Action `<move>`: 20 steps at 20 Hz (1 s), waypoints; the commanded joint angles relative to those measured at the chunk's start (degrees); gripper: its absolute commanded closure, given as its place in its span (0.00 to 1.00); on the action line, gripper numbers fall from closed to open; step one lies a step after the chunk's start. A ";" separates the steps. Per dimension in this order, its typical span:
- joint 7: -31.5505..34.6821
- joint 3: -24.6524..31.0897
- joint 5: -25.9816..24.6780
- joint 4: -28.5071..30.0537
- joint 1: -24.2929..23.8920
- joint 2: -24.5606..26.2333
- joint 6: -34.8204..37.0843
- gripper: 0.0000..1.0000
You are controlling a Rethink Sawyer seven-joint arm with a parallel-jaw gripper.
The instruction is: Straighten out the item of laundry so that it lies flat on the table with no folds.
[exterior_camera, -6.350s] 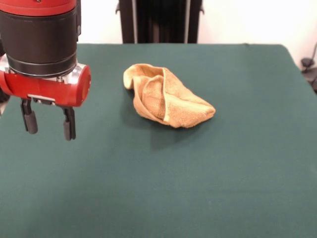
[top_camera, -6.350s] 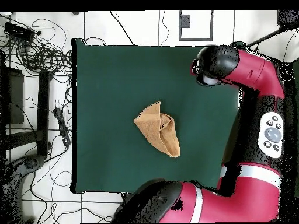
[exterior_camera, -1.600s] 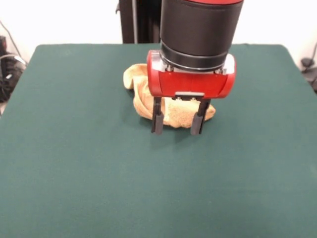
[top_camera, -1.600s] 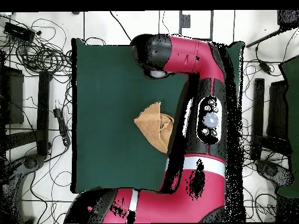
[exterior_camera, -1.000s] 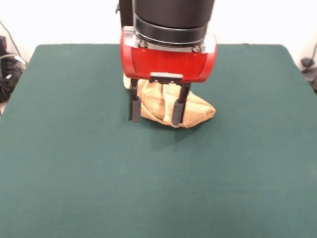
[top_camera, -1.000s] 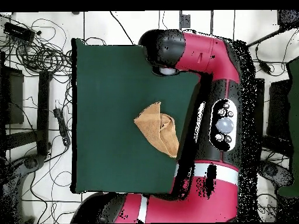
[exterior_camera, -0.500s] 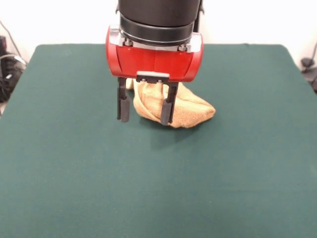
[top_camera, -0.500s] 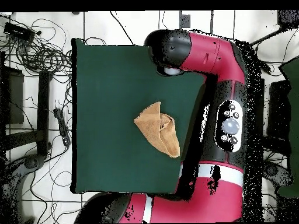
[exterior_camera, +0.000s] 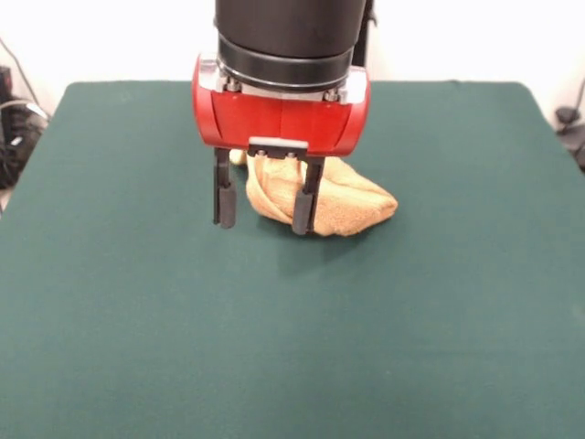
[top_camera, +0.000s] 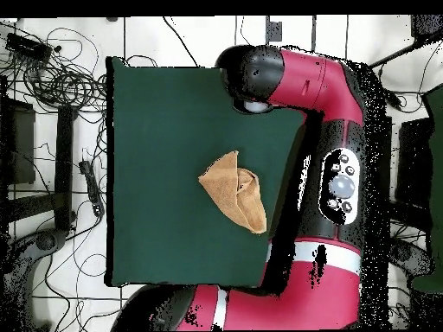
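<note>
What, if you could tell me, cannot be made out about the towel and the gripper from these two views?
- Front view: the red gripper body covers the upper left part of the towel, so its folds there are hidden.
- Front view: whether the open fingers touch the cloth cannot be told.
- Overhead view: the arm's wrist hides the gripper itself.
- Both views: the towel's underside against the table.
</note>
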 commanded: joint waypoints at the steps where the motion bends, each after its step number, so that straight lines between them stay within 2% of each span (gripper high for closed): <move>1: 6.97 3.43 -0.35 9.59 0.13 4.04 -2.81 0.00; 20: 2.61 5.86 -0.83 10.89 -1.73 6.47 -7.68 0.00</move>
